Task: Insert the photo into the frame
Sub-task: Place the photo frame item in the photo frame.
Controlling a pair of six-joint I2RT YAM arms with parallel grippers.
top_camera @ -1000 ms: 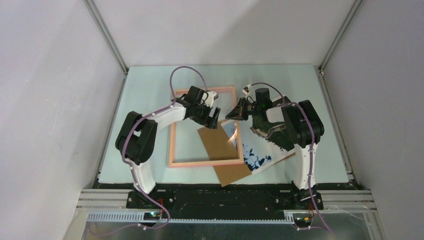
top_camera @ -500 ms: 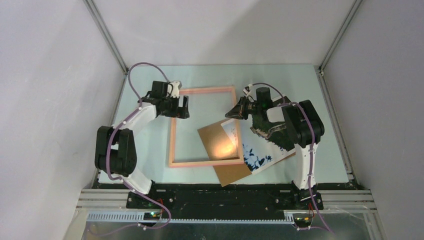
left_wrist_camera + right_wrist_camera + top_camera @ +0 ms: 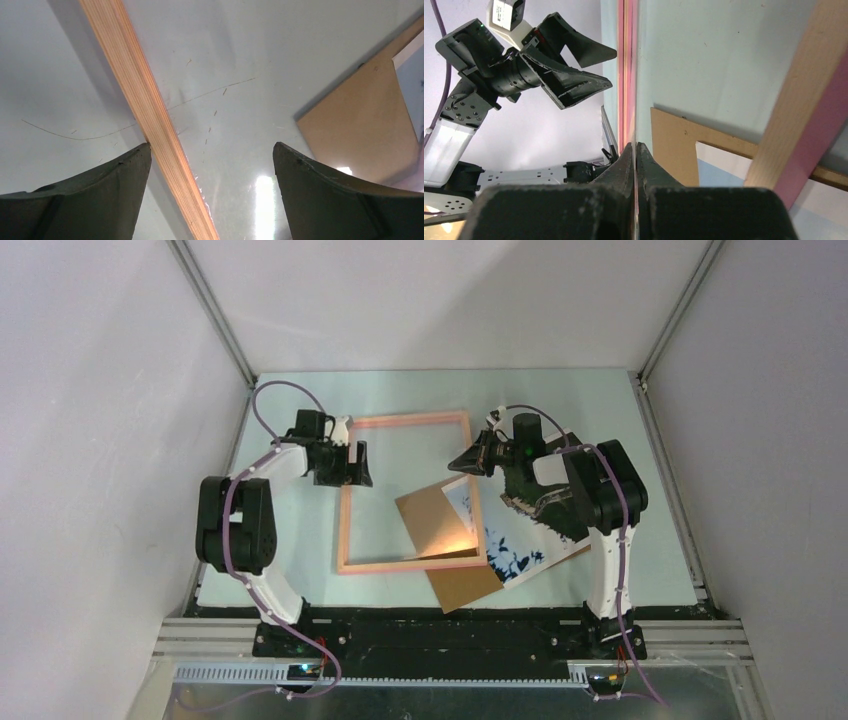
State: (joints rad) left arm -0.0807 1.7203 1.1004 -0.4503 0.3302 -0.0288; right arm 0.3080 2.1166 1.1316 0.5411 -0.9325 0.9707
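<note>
The salmon-pink frame (image 3: 345, 510) lies on the table's middle. My right gripper (image 3: 463, 461) is shut on a thin clear sheet above its right side, seen edge-on between the closed fingers in the right wrist view (image 3: 636, 146). My left gripper (image 3: 357, 466) is open and empty over the frame's left rail (image 3: 150, 125), with one finger on either side (image 3: 210, 150). The photo (image 3: 512, 548) lies to the right of the frame, partly under the right arm and on top of the brown board. A corner of the photo shows in the right wrist view (image 3: 724, 172).
A plain brown backing board (image 3: 440, 530) lies tilted across the frame's lower right corner and sticks out toward the near edge; it also shows in the left wrist view (image 3: 365, 130). Grey walls close in the pale table (image 3: 560, 400) on three sides.
My left arm has swung left, from over the frame's upper middle to its left rail, still open. My right gripper has stayed put, shut on the thin clear sheet over the frame's right side.
</note>
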